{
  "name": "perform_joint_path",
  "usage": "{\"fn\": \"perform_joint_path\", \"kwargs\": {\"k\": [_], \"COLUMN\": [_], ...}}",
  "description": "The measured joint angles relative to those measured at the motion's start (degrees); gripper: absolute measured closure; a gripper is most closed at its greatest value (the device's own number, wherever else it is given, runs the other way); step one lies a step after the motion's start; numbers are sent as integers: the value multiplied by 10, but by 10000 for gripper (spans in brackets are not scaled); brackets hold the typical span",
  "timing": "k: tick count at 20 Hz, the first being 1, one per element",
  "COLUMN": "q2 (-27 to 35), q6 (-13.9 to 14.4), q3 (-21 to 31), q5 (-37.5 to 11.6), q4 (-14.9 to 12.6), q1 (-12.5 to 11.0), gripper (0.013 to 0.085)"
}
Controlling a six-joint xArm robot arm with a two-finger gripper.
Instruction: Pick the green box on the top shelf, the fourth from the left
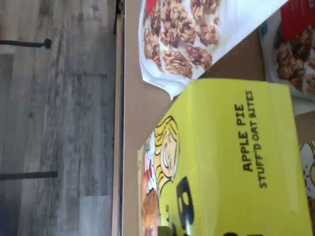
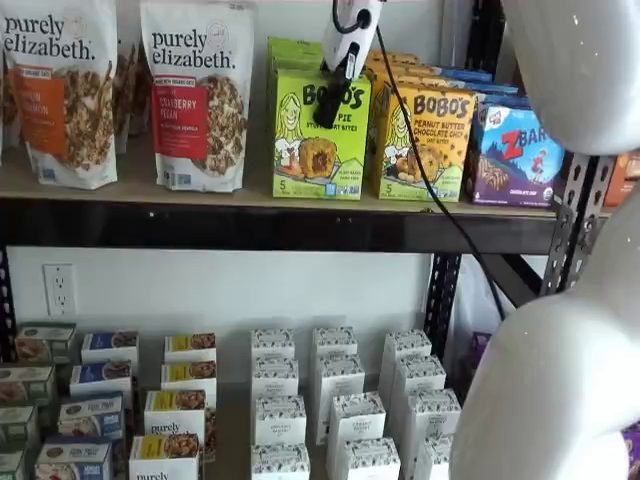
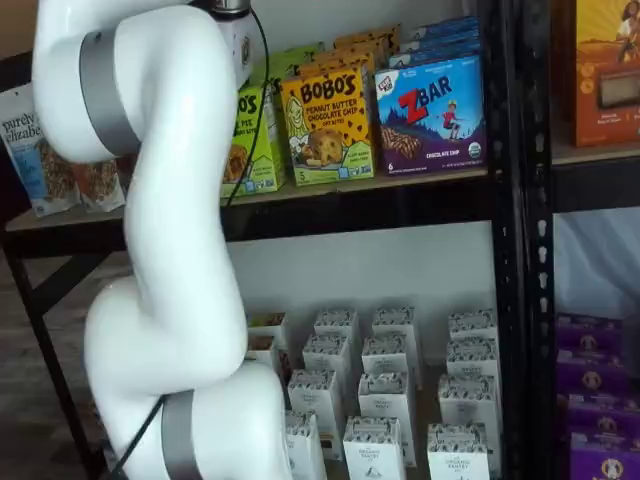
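The green box [image 2: 320, 140] stands upright at the front of the top shelf [image 2: 250, 225], with identical copies behind it. In a shelf view my gripper [image 2: 328, 112] hangs from above, and one black finger [image 2: 338, 85] slants down across the box's upper front. Only that finger shows, so I cannot tell whether there is a gap or a grip. In a shelf view the arm covers most of the green box [image 3: 258, 140], and only the gripper's white body peeks out. The lower right of the wrist view is taken up by the green box [image 1: 231, 162], close up, resting on the tan board [image 1: 147, 108].
Granola bags [image 2: 200, 95] stand to the left of the green box and a yellow-orange Bobo's box [image 2: 425, 140] to its right, then a blue Zbar box [image 2: 520, 150]. A black cable [image 2: 440, 200] drops past the shelf. Small white cartons [image 2: 340, 400] fill the lower shelf.
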Motion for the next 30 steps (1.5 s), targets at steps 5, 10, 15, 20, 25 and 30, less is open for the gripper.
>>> {"fn": "perform_joint_path", "kwargs": {"k": [5,10,15,20,25,30], "q2": [-2,-3,-4,-3,-4,-4], "q6": [1,3,4,5,5,5], "q3": [3,2,3,0,3,2], "q5": [-5,-2,0,4,1,4], "q4": [-1,-5,-6,-7,-6,-3], "q1": [1,3,4,5,4,4], "gripper": [450,530,610,610,650,730]}}
